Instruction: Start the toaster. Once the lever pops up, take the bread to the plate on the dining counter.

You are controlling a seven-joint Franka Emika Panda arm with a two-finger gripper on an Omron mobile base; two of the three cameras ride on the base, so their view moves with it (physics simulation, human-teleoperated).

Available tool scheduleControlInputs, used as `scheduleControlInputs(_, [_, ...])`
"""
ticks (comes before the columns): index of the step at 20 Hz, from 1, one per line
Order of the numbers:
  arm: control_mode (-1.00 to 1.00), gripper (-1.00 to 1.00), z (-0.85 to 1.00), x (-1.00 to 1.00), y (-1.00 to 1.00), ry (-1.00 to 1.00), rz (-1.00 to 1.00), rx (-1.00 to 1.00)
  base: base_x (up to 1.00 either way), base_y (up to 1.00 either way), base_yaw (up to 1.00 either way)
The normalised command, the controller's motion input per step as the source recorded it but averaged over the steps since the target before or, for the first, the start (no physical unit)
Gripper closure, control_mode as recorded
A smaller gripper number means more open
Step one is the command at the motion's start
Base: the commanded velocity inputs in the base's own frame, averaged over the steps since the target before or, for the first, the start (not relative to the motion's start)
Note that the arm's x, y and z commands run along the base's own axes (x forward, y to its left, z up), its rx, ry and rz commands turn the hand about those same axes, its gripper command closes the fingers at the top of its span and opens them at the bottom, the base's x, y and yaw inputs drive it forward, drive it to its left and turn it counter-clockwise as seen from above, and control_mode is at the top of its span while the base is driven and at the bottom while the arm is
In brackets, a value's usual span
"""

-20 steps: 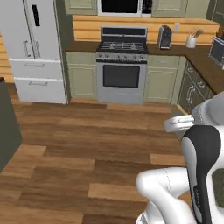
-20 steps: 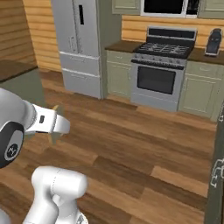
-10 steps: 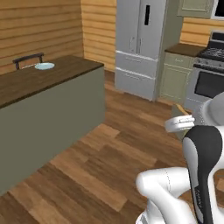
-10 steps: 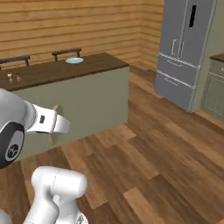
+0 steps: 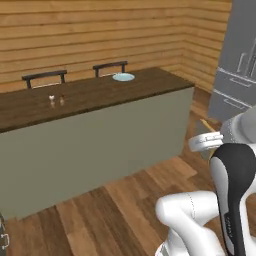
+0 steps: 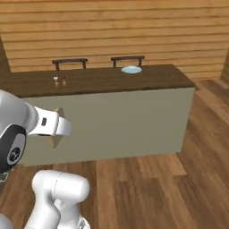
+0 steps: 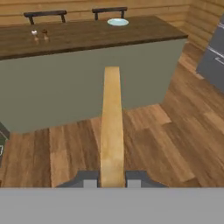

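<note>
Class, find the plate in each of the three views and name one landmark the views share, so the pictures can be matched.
Left base view: plate upper centre, toward the dining counter's right end.
Right base view: plate upper centre-right, at the counter's far edge.
Hand view: plate top centre, above the bread.
Shared landmark: the chair back right behind the plate.

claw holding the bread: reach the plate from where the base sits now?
Probably not yet. The claw is shut on the bread out over open floor, and the plate lies near the far edge of the dining counter, across its width. The floor between looks free for driving closer.
</note>
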Motion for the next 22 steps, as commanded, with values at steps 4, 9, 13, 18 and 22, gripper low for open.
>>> scheduleControlInputs(4, [1.0, 1.0, 0.0, 0.0, 0.0, 0.0, 0.0, 0.0, 1.0, -0.58, 0.52])
scheduleControlInputs(9, [1.0, 1.0, 0.0, 0.0, 0.0, 0.0, 0.0, 0.0, 0.95, -0.72, 0.44])
scheduleControlInputs(13, [1.0, 1.0, 0.0, 0.0, 0.0, 0.0, 0.0, 0.0, 0.91, -0.76, 0.25])
scheduleControlInputs(18, [1.0, 1.0, 0.0, 0.0, 0.0, 0.0, 0.0, 0.0, 0.71, -0.83, 0.1])
scheduleControlInputs(22, [1.0, 1.0, 0.0, 0.0, 0.0, 0.0, 0.0, 0.0, 0.62, -0.62, -0.05])
